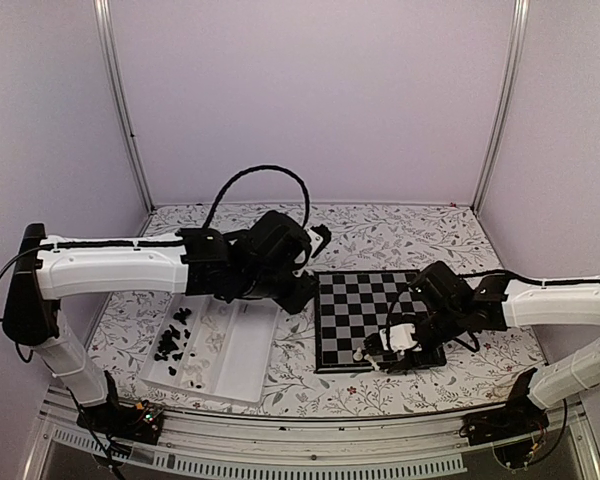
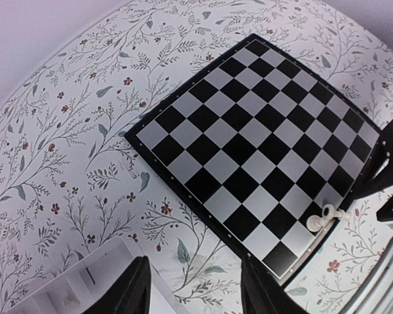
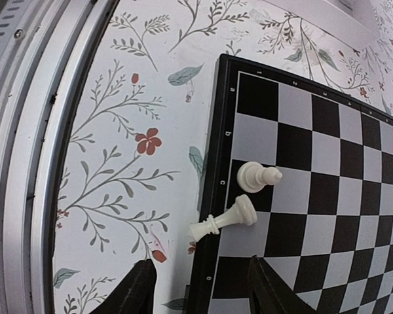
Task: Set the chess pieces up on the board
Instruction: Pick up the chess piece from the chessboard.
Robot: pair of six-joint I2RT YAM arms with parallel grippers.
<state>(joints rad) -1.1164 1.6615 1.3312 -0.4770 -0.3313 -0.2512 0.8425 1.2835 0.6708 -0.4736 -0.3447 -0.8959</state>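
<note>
1. The board (image 1: 370, 300) lies flat on the table (image 1: 400, 235). In the top view my right arm covers part of its right side.
2. My right gripper (image 3: 200, 291) hangs over the board's near edge, fingers apart with nothing between them. Only their tips show in the wrist view.
3. Two white chess pieces (image 1: 359, 355) are at that edge. The first piece (image 3: 255, 176) is on an edge square, and I cannot tell whether it is upright or tipped. The second piece (image 3: 226, 219) lies on its side across the board's black border.
4. My left gripper (image 2: 196, 288) hovers just off the board's left side, fingers apart and empty.
5. The tray (image 1: 240, 350), left of the board, holds black pieces (image 1: 173, 338) too small to name.
</note>
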